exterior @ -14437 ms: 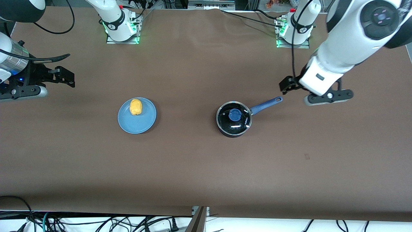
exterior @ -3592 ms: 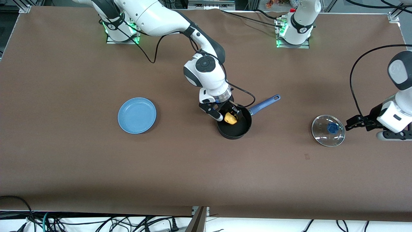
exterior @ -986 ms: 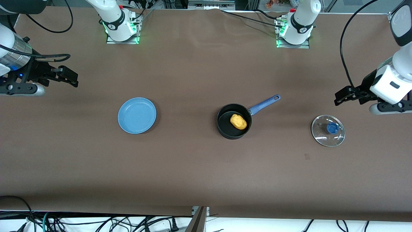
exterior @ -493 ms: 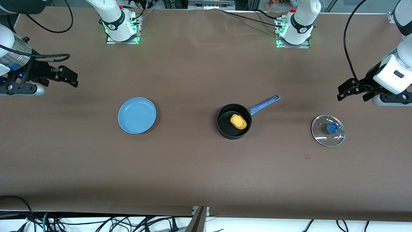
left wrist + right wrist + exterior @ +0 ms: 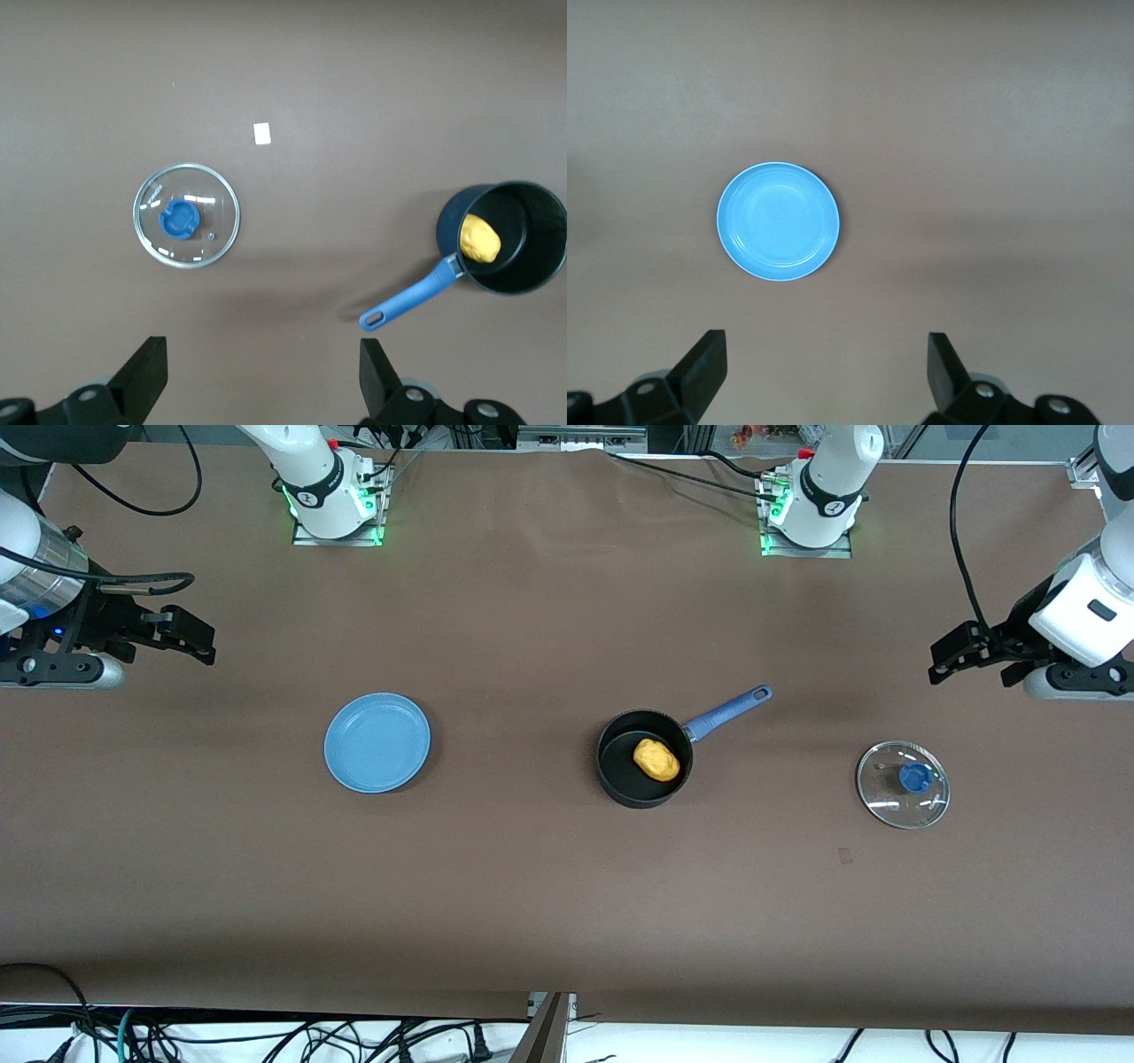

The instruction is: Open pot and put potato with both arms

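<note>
Black and lidless, the pot (image 5: 644, 759) sits mid-table with the potato (image 5: 656, 760) inside; its glass lid (image 5: 903, 784) lies flat toward the left arm's end. Since half a second ago, the left claw (image 5: 952, 657) has climbed slightly, released and empty; the right claw (image 5: 182, 639) waits unchanged, spread wide. Only the left wrist view shows a small white tag (image 5: 262, 134) clearly; only the right wrist view looks straight down on the light-blue plate (image 5: 779, 221).
</note>
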Robot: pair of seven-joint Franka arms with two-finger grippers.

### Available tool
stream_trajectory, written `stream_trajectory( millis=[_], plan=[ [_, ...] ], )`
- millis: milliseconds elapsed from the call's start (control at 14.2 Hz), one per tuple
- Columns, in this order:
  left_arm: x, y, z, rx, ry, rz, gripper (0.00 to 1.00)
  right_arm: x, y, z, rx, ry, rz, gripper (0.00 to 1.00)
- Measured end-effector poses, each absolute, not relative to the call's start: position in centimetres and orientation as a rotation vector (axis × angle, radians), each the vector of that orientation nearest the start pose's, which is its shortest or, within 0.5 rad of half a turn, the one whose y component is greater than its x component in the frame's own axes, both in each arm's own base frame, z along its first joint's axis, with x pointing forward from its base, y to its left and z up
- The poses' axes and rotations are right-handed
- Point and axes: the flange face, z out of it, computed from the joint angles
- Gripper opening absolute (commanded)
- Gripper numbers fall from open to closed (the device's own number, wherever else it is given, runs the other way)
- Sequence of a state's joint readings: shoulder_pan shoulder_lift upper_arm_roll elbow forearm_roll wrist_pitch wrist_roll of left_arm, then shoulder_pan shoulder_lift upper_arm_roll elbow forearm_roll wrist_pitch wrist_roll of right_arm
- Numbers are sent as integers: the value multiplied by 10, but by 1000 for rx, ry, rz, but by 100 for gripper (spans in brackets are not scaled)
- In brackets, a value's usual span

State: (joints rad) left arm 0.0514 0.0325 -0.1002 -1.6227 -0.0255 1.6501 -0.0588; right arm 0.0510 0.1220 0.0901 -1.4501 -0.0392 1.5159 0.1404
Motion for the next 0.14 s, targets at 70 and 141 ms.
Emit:
stream_trajectory(
  millis=[70, 141],
  plan=[
    [568, -29, 588, -3169, -16, 22, 98, 581, 75, 607, -3176, 1, 81, 100],
    [568, -29, 587, -3169, -12, 28, 98, 581, 75, 607, -3176, 1, 81, 100]
  ],
)
